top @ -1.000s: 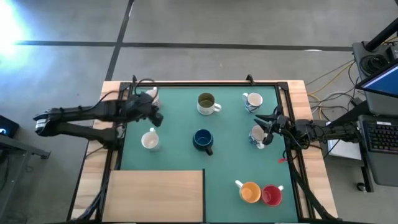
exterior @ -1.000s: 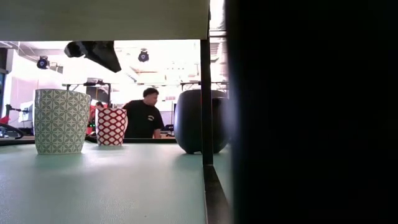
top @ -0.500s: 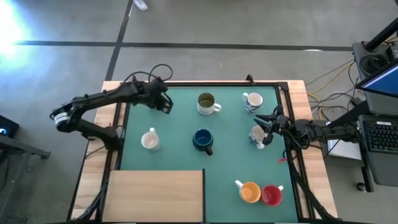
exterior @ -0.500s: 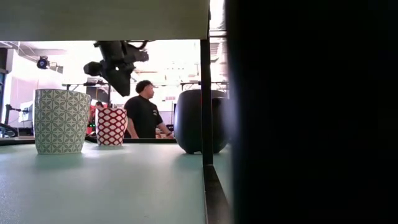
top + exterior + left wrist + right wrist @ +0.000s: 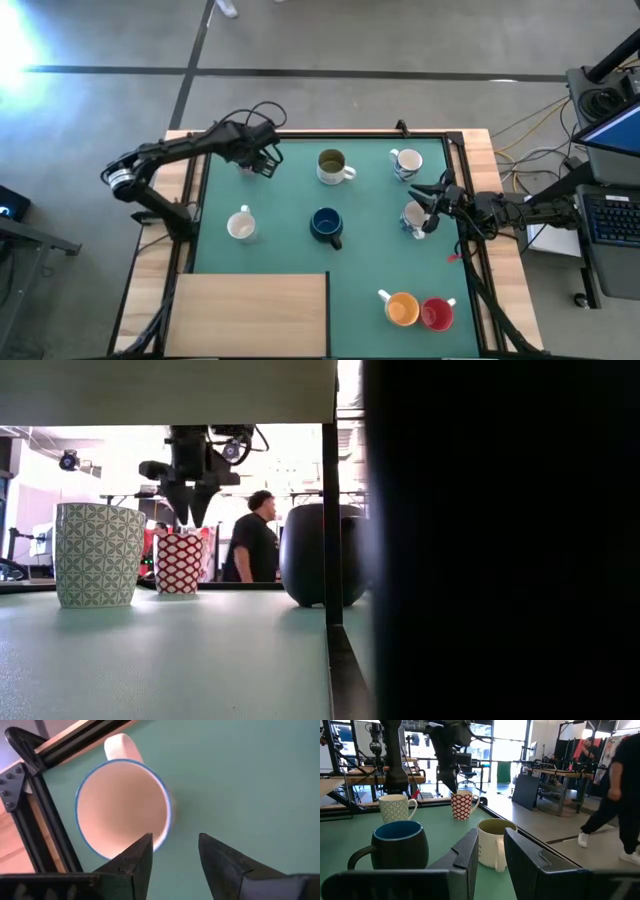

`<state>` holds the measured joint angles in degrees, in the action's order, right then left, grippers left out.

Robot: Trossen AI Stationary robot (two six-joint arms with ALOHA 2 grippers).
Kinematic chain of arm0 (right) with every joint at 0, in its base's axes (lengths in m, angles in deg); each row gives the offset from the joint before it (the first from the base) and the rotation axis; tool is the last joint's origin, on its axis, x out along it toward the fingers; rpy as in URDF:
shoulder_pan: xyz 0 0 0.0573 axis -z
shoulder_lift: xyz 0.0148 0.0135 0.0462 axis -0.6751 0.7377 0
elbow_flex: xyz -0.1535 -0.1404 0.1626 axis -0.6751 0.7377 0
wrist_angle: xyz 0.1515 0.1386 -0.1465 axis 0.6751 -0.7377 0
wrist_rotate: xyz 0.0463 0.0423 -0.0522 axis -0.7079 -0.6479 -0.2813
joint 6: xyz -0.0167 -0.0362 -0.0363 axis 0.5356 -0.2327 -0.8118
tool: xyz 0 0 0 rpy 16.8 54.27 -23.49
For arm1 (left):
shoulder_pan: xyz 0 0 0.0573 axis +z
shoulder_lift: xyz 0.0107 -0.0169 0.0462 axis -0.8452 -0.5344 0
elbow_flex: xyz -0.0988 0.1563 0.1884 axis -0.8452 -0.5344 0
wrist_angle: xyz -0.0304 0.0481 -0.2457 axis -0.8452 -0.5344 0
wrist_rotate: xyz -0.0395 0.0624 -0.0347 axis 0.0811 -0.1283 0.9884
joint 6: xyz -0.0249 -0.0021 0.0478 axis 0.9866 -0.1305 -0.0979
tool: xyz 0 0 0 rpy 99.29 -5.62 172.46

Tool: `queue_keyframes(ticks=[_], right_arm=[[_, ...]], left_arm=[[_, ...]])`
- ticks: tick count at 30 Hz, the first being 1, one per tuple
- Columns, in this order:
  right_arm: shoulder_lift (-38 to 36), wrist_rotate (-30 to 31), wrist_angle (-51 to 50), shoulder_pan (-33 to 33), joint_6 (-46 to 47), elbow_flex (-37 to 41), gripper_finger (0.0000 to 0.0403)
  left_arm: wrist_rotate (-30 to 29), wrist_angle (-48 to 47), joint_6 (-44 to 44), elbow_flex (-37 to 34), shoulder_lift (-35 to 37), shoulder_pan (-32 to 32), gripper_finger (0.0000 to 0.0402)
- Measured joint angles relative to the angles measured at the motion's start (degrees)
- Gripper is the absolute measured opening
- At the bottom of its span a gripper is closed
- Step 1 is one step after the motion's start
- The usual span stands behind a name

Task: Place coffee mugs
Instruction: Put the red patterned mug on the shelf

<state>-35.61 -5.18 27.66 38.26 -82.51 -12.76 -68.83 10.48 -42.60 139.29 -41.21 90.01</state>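
The mug with the red pattern (image 5: pixel 180 563) stands at the mat's far left corner. It shows a blue rim and a cream inside (image 5: pixel 122 805), with its handle (image 5: pixel 119 746) toward the frame corner. My left gripper (image 5: pixel 172 842) is open and points down just above it (image 5: pixel 192 518), one fingertip over the rim and the other beside the mug. My right gripper (image 5: pixel 428 205) waits open at the mat's right edge, beside a white mug (image 5: pixel 413 216). On the mat stand an olive mug (image 5: pixel 332 166), a dark blue mug (image 5: pixel 325 225) and a green-patterned mug (image 5: pixel 241 225).
A white mug (image 5: pixel 405 162) stands far right. An orange mug (image 5: pixel 402 308) and a red mug (image 5: pixel 437 314) stand near right. A wooden board (image 5: pixel 250 315) covers the near left. A black frame (image 5: pixel 30 805) borders the mat. A person (image 5: pixel 258 545) walks behind the table.
My left gripper has swung from above the mat's left side toward the far edge, over the red-patterned mug. It has tipped from a slant to point almost straight down, and it has opened. No mug has moved.
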Motion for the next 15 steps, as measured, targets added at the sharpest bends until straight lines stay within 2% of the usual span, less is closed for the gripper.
queue_keyframes(ticks=[3,7,15], right_arm=[[0.0,0.0,0.0,0.0,0.0,0.0,0.0082],[0.0,0.0,0.0,0.0,0.0,0.0,0.0082],[0.0,0.0,0.0,0.0,0.0,0.0,0.0082]], left_arm=[[0.5,1.0,-1.8,0.0,-1.6,1.5,0.0142],[4.5,1.8,-4.4,-0.2,-3.3,2.6,0.0136],[4.7,2.9,-7.1,0.1,-7.1,2.7,0.0103]])
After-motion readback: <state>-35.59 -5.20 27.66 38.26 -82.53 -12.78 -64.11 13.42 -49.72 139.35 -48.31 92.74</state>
